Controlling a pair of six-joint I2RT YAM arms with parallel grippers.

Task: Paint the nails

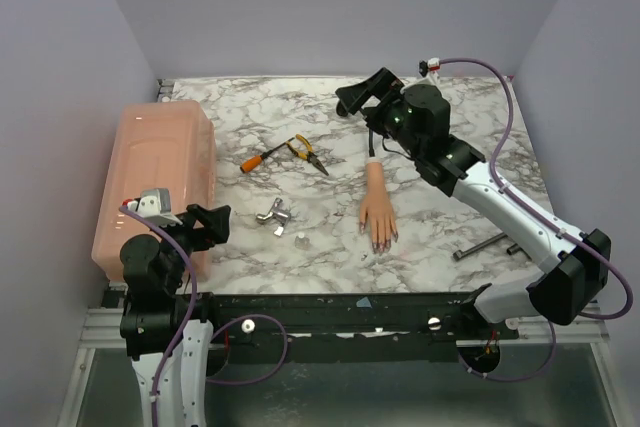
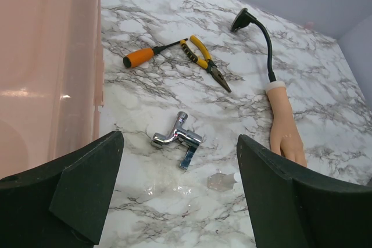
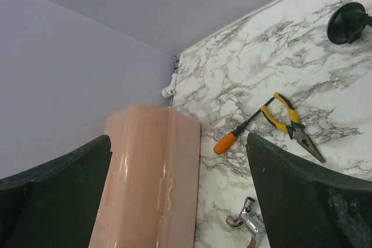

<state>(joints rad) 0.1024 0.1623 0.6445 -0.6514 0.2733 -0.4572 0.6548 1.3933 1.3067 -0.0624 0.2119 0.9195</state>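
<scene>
Bright, soft and even, lit from overhead.
Only faint, short shadows beneath the pliers (image 2: 206, 62) and chrome fitting (image 2: 177, 139) on the marble table (image 2: 325, 85). A small white glint on the pink box (image 2: 40, 56). Sharp through the middle of every view, with the dark fingers (image 2: 75, 190) slightly soft close to the lens. Mildly stretched toward the corners.

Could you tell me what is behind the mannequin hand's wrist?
A black stalk runs from the mannequin hand to a round black base; from above, the right arm covers most of it.

Pink box (image 1: 150, 182) far L; nails (image 1: 378, 245) unobstructed
</scene>
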